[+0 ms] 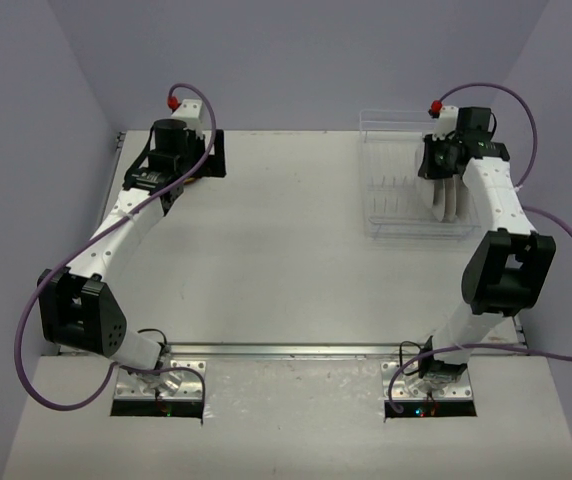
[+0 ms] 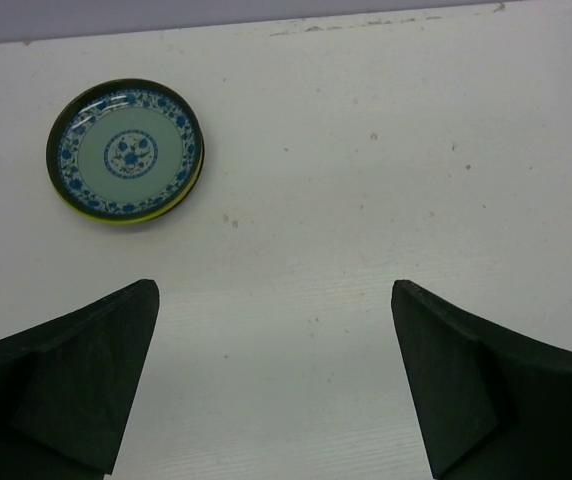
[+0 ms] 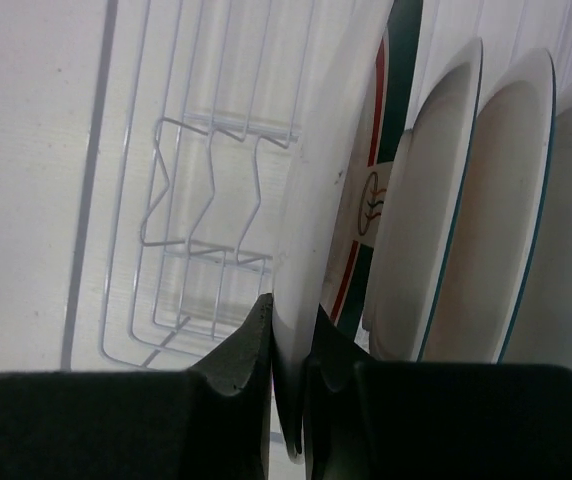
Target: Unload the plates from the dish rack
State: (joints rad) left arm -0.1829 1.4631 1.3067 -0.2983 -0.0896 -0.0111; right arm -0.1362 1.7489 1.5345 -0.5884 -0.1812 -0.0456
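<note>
The clear dish rack (image 1: pixel 391 195) stands at the back right; its white wire tines (image 3: pixel 206 210) show in the right wrist view. Several white plates stand on edge in it (image 1: pixel 448 205). My right gripper (image 1: pixel 444 180) (image 3: pixel 291 322) is shut on the rim of the leftmost one, a white plate (image 3: pixel 331 150) with a red and green stripe on its face. Teal-rimmed white plates (image 3: pixel 436 200) stand right beside it. My left gripper (image 1: pixel 214 153) (image 2: pixel 276 300) is open and empty over the back left of the table. A blue-patterned plate (image 2: pixel 126 150) lies flat ahead and left of it.
The rack's left half holds only bare tines (image 1: pixel 386 190). The walls close off the table at the back and both sides. The right arm's elbow (image 1: pixel 506 270) stands just in front of the rack.
</note>
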